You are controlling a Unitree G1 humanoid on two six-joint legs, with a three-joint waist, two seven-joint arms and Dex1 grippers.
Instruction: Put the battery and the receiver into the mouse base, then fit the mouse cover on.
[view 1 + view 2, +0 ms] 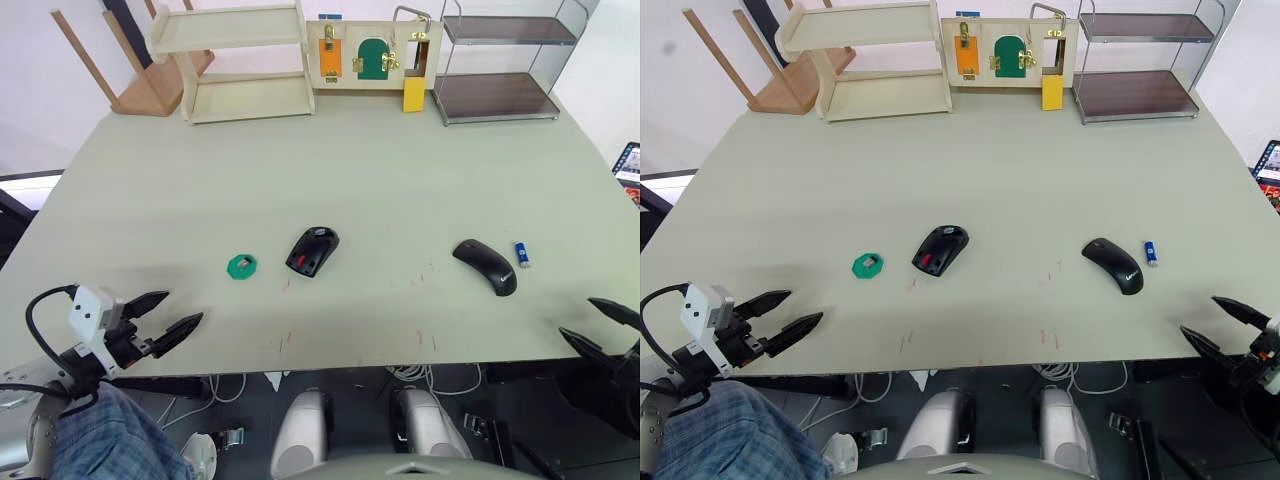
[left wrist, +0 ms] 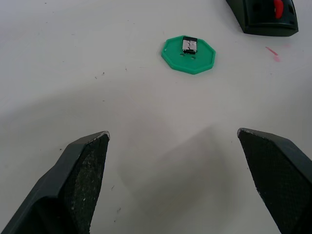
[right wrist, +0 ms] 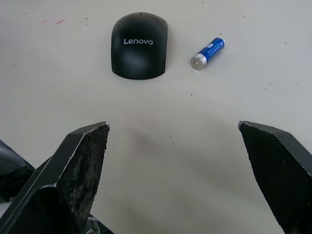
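The black mouse base point(image 1: 313, 250) with red parts lies at the table's middle. Left of it, a small receiver point(image 2: 189, 46) rests on a green octagonal disc point(image 1: 242, 266). To the right lies the plain black mouse cover point(image 1: 485, 265), marked Lenovo in the right wrist view point(image 3: 139, 45), with the blue battery point(image 1: 521, 253) just beside it on its right. My left gripper point(image 1: 166, 320) stands open at the front left edge, pointing toward the disc. My right gripper point(image 1: 598, 327) is open at the front right edge, facing the cover and battery point(image 3: 207, 53).
Along the table's far edge point(image 1: 330, 100) stand a wooden shelf point(image 1: 235, 60), a latch board point(image 1: 370, 55) and a metal rack point(image 1: 500, 65). A wooden stool point(image 1: 140, 70) lies at the far left. A phone point(image 1: 628, 165) sits off the right edge.
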